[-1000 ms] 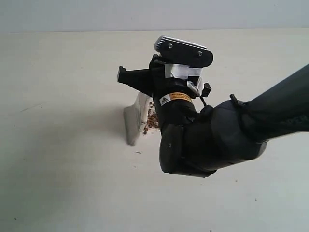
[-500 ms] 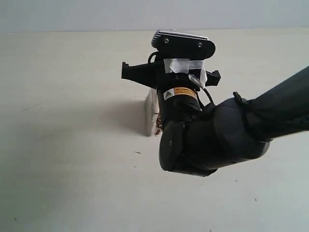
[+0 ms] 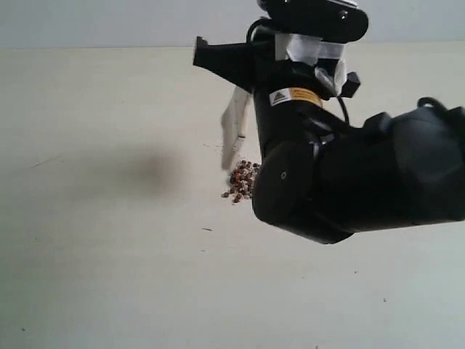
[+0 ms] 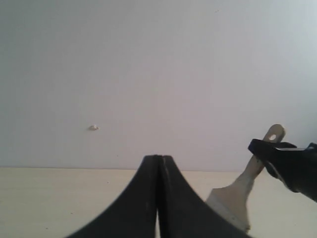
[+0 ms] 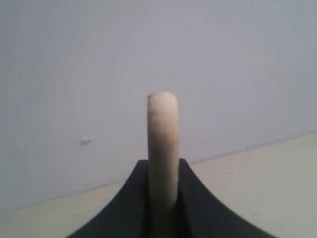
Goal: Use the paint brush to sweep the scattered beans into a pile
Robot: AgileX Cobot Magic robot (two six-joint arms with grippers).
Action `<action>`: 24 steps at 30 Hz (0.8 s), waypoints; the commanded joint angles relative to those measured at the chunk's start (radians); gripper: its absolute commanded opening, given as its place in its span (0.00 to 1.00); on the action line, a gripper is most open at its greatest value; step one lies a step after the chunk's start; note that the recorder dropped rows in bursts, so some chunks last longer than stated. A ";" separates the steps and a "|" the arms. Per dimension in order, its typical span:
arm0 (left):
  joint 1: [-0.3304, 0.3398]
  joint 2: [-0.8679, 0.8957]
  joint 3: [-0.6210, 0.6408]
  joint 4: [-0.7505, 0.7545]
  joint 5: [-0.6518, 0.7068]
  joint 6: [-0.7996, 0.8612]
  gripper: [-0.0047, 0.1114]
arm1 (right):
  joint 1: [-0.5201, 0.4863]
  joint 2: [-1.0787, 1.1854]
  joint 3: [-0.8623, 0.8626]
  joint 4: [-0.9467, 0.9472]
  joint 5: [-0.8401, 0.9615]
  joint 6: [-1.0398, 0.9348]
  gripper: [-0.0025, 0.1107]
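- beans (image 3: 243,179): bunched in one small heap on the desk (image 3: 102,247), about mid-desk. A few strays sit at the heap's left edge. Its right side is hidden behind the right arm (image 3: 363,182).
- paint brush (image 3: 235,131): tilted, head down, with the tip just up-left of the heap. It's motion-blurred, so I can't tell if the bristles touch the desk or the beans.
- right pincer (image 5: 162,168): pinching the brush's pale wooden handle. In the right wrist view the handle stands between the two black fingers (image 5: 126,198), rounded end poking out past them.
- left wrist view: shows the same brush (image 4: 237,196) side-on. The handle end with its hole is above the right pincer, the wide head below it.
- left pincer (image 4: 158,161): pressed together, tips meeting, off to one side of the brush over the desk.
- behind it all: plain pale wall (image 3: 109,22).
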 commanded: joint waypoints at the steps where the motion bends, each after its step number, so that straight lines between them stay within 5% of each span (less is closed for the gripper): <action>1: 0.000 -0.003 0.003 -0.001 -0.003 -0.002 0.04 | -0.002 -0.091 0.008 0.272 -0.030 -0.389 0.02; 8: 0.000 -0.003 0.003 -0.001 -0.003 -0.002 0.04 | -0.002 -0.139 0.102 0.285 -0.030 -0.521 0.02; 12: 0.000 -0.003 0.003 -0.001 -0.003 -0.002 0.04 | -0.016 -0.139 0.168 0.043 -0.030 -0.444 0.02; 19: 0.000 -0.003 0.003 -0.001 -0.003 -0.002 0.04 | -0.121 -0.129 0.165 -0.185 -0.013 0.033 0.02; 24: 0.000 -0.003 0.003 -0.001 -0.003 -0.002 0.04 | -0.154 -0.068 0.114 -0.096 -0.013 0.297 0.02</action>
